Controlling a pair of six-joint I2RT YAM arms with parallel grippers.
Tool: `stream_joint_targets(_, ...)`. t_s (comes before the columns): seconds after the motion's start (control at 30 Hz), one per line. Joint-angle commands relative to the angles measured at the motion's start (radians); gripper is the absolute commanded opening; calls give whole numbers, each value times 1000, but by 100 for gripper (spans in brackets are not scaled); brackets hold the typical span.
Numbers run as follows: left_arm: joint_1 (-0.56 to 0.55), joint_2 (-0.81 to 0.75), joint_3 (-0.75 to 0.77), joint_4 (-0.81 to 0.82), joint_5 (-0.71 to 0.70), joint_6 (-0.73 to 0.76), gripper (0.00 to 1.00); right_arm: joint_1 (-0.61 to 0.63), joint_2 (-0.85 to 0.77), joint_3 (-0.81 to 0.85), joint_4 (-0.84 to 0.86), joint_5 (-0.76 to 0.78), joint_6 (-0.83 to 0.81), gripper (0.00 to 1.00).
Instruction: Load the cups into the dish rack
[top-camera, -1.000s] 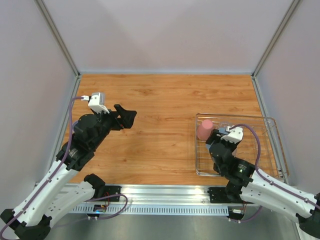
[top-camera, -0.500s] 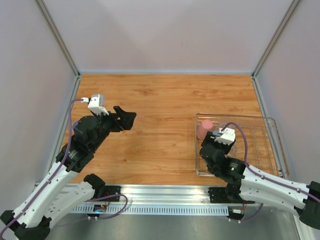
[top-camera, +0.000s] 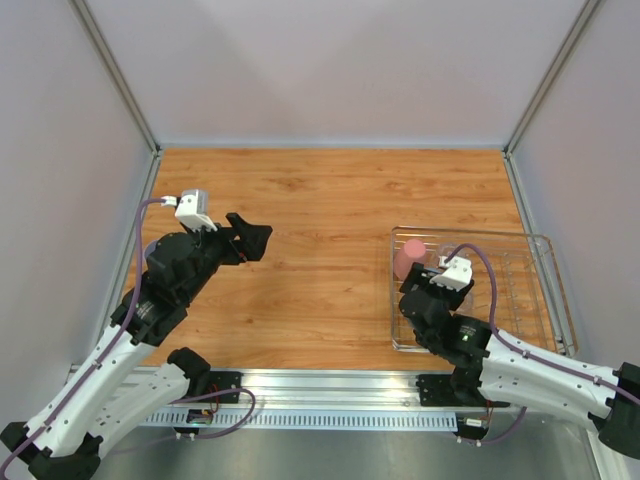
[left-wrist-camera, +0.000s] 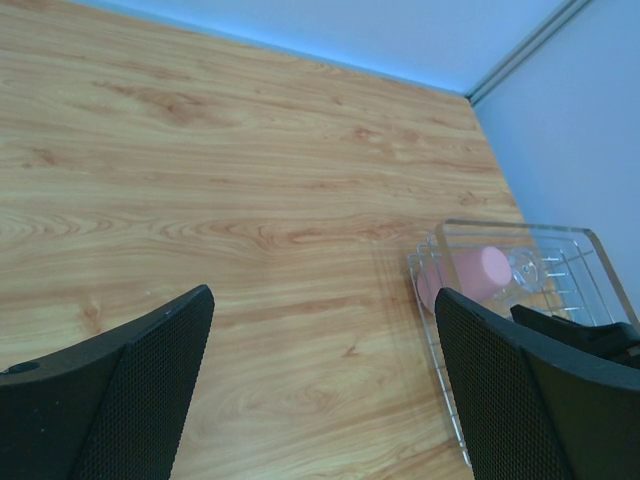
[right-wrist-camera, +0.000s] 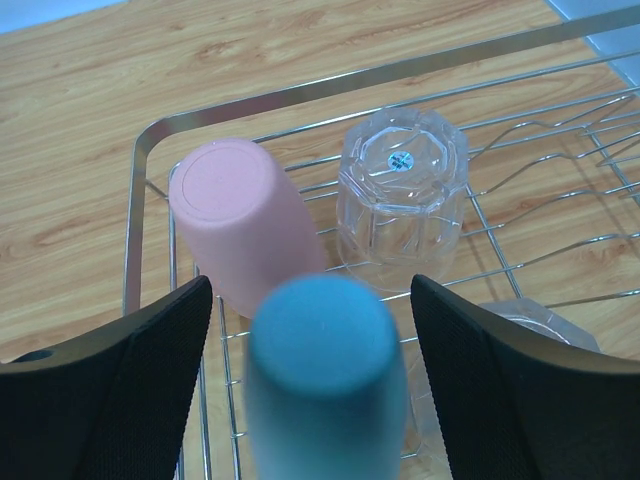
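Observation:
The silver wire dish rack (top-camera: 540, 240) sits at the right of the wooden table. In the right wrist view a pink cup (right-wrist-camera: 240, 215) and a clear glass tumbler (right-wrist-camera: 402, 190) stand upside down in the rack's (right-wrist-camera: 300, 95) left end. A blue cup (right-wrist-camera: 325, 340) stands upside down just in front of them. My right gripper (right-wrist-camera: 310, 285) is open, its jaws either side of the blue cup with a gap on the left. A second clear tumbler (right-wrist-camera: 540, 335) shows partly at the lower right. My left gripper (left-wrist-camera: 320, 300) is open and empty over bare table. The lavender cup shows partly behind the left arm.
The rack rests on the table close to the right wall. Grey walls enclose the table on the left, back and right. The wooden tabletop (top-camera: 320, 200) stretches between the two arms. A metal rail (top-camera: 320, 385) runs along the near edge.
My right gripper has drawn back a little toward the near edge over the rack's left end. The left arm has barely moved.

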Motion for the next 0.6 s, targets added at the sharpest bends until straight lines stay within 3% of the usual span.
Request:
stream_joint_targets(0.0, 2, -12, -4, -1, 15, 8, 100, 6, -2, 6, -5, 14, 60, 82)
stream_joint_targets(0.3, 2, -17, -3, -4, 16, 15, 100, 6, -25, 43, -48, -10, 58, 83)
stream_joint_targets(0.47, 3, -6, 23, -50, 10, 20, 100, 8, -71, 119, -89, -154, -31, 79)
stream_joint_targets(0.57, 2, -17, 27, -78, 2, 28, 100, 6, -77, 190, -222, -227, -3, 77)
